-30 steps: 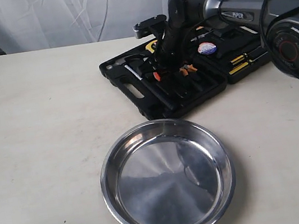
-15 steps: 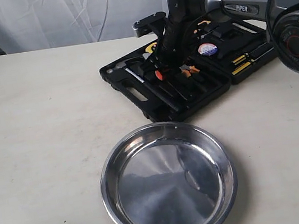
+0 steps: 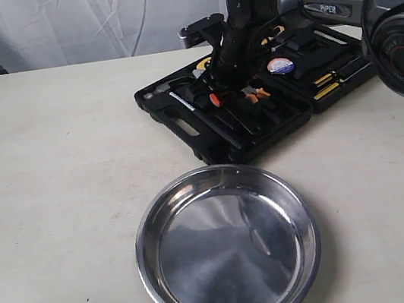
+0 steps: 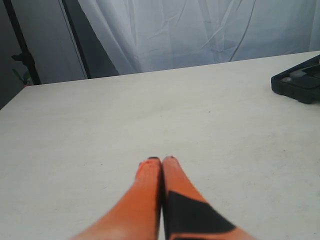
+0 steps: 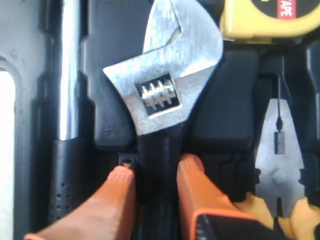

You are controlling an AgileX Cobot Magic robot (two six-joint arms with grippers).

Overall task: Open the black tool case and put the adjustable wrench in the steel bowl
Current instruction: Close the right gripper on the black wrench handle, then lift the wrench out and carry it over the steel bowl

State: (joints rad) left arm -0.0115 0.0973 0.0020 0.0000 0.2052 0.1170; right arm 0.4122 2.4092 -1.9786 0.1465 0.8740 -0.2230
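Cream-coloured desk [image 3: 53, 183] carries everything. The grey right arm [image 3: 333, 8], lettered "PIPER", reaches down into the open black tool case [image 3: 183, 127]. The steel bowl [image 3: 225, 251] stands on the desk well apart from the right jaws, past the case's handle edge.

The right jaws are narrow. Their orange pads [image 5: 120, 195] press on either side of the black handle of the adjustable wrench [image 5: 165, 85], which is lifted just clear of its moulded recess with its silver head pointing away from the jaws. Just beside the jaws lie a steel-shafted tool [image 5: 69, 70] on one side and orange-handled pliers [image 5: 277, 165] on the other. Beyond the wrench head, a yellow tape measure [image 5: 265, 22] shows the white letters "APE" on red. A round label [image 3: 281, 67] in the case is too small to read.

The left jaws are pressed together tip to tip over bare desk, holding nothing, with a corner of the case far ahead of them.
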